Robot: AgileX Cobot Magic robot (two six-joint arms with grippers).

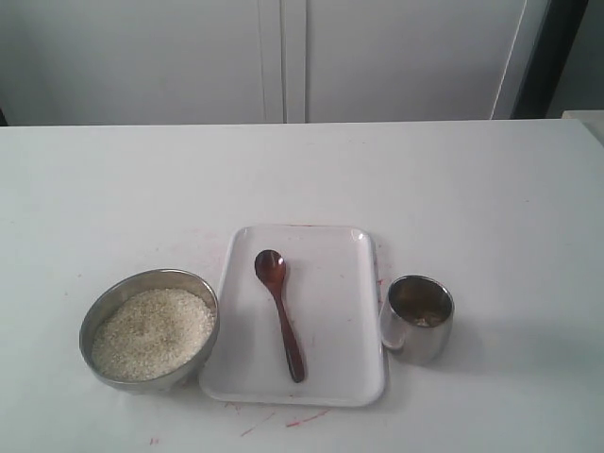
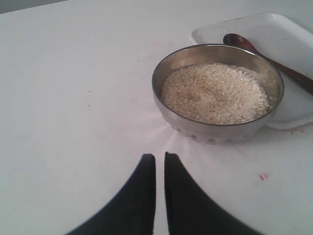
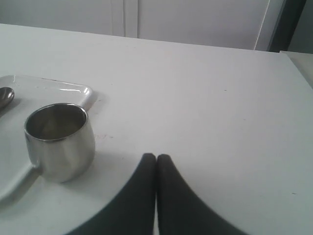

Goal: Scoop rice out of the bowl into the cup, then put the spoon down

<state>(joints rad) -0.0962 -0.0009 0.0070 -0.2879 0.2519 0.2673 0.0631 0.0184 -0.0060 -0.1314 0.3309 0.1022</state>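
1. One white table (image 1: 425, 179), bearing one white tray (image 1: 330, 274) at its near middle.
2. One spoon (image 1: 281, 326) lies inside the tray, scoop up and handle toward the near edge. Nothing grips it.
3. One bowl (image 1: 156, 274) stands just left of the tray, with the rice (image 1: 151, 332) heaped close to its rim.
4. One cup (image 1: 415, 347) stands upright just right of the tray. Its contents cannot be told.
5. Two grippers:
   - The left gripper (image 2: 160, 159) is near the bowl, tips nearly together and empty.
   - The right gripper (image 3: 156, 159) is near the cup, tips pressed together and empty.

Bright, soft, even light; the cup (image 1: 418, 321) casts a faint shadow.
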